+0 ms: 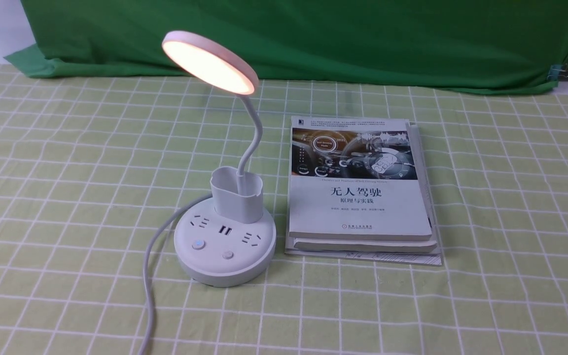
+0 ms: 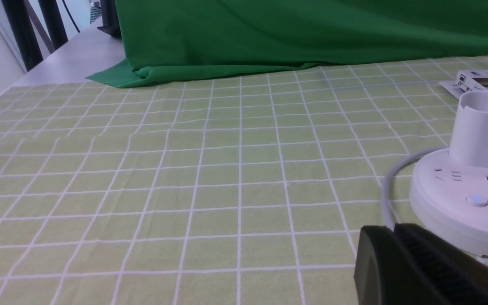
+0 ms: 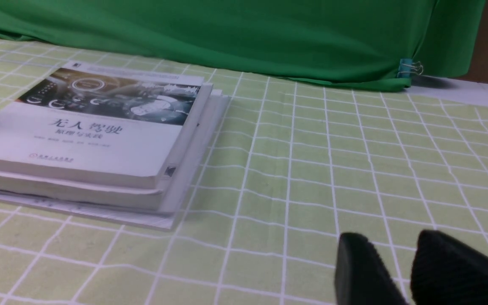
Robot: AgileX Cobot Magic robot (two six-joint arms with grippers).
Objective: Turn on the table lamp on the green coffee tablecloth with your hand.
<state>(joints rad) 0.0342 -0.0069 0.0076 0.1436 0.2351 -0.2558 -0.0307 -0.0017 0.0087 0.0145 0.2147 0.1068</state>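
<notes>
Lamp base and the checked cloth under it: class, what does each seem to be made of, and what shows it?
The round white lamp base looks like smooth moulded plastic with a slight sheen: crisp socket slots, rounded edge. The pale yellow-green checked tablecloth looks like thin matte woven fabric, since it wrinkles and ripples softly.

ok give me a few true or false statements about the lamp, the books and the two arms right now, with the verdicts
1. The table lamp is lit. True: its disc head glows warm.
2. The lamp stands on the stack of books. False: it stands on the green coffee tablecloth, to the robot's left of the books.
3. The left gripper is pressing a button on the lamp's base. False: it is beside the base, apart from it, with its fingers together.
4. The lamp's neck rises out of the small cup on its base. True.
5. The right gripper is holding a book. False: there is a gap between its fingers with nothing in it, and the books lie apart from it.
</notes>
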